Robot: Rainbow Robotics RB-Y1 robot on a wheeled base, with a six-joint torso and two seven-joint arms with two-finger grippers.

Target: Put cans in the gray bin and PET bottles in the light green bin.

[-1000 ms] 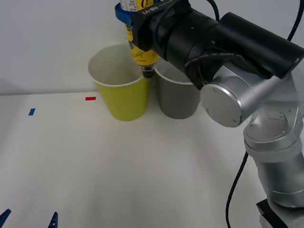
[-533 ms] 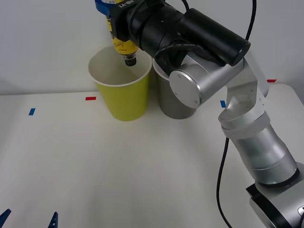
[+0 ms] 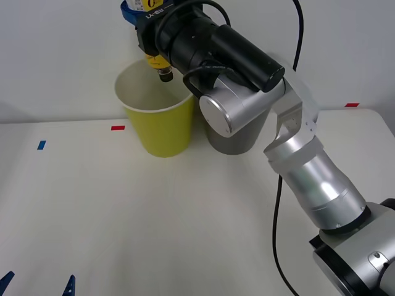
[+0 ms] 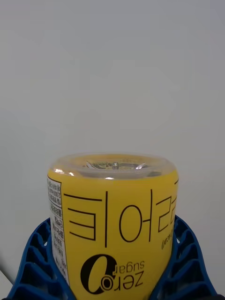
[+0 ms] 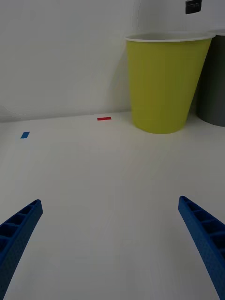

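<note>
Right gripper [image 3: 154, 37] at top center of the front view, clamped on the yellow bottle [image 3: 158, 61] — cap down, hanging right over the green bin [image 3: 160, 126]. Gray bin [image 3: 234, 137] sits touching it on the right. Left gripper [image 5: 112, 243] bottom left, fingers spread w/ nothing between them.

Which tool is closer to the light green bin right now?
The right tool, shut on the PET bottle, is directly above the light green bin. The left tool is open and low over the table's near edge, far from the bin.
</note>
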